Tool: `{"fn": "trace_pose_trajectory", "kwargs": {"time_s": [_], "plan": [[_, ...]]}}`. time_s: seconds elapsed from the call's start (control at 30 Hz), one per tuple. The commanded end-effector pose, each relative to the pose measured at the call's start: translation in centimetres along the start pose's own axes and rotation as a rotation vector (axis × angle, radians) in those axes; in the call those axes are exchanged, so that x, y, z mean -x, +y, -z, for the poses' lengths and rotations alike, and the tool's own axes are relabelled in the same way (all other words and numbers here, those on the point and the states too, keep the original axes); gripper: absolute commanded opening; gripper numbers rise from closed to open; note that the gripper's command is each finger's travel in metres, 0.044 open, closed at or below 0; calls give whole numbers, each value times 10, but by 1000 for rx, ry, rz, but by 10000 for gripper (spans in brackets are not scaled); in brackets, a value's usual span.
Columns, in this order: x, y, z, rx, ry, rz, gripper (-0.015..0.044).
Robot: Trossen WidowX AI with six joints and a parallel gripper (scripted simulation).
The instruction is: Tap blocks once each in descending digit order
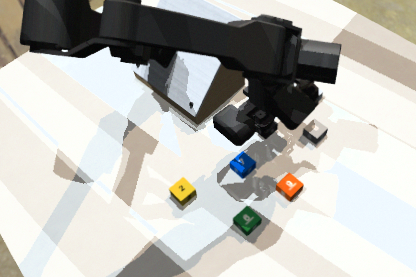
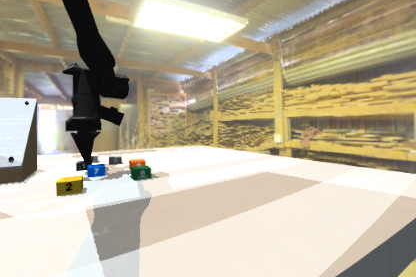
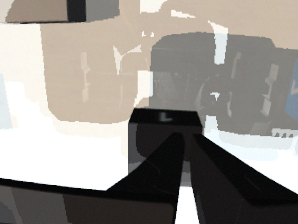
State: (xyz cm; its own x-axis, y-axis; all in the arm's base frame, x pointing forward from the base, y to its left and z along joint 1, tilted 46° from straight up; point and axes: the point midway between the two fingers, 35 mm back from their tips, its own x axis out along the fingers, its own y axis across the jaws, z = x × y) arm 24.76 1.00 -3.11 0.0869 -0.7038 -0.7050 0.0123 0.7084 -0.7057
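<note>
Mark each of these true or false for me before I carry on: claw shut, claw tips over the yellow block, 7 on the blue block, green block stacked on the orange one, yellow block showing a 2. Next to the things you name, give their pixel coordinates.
1. The claw [image 1: 265, 127] [image 2: 87, 163] [image 3: 185, 143] is shut. True.
2. Its tips are over the yellow cube-like block [image 1: 182, 190] [image 2: 69, 186]. False: they are down at the black block [image 2: 80, 166] [image 3: 165, 116].
3. The blue block [image 1: 243, 165] [image 2: 96, 170] [image 3: 294, 97] shows a 7. True.
4. The green block [image 1: 247, 220] [image 2: 141, 172] is stacked on the orange block [image 1: 289, 186] [image 2: 137, 163]. False: they sit apart on the table.
5. The yellow block shows a 2. True.
</note>
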Motion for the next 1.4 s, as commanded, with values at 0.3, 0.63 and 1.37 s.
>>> {"fn": "trace_pose_trajectory", "kwargs": {"time_s": [0.3, 0.63, 1.37], "plan": [[37, 1, 1, 9, 6, 3, 20], [108, 1, 2, 10, 7, 2, 20], [99, 137, 0, 7, 5, -9, 20]]}}
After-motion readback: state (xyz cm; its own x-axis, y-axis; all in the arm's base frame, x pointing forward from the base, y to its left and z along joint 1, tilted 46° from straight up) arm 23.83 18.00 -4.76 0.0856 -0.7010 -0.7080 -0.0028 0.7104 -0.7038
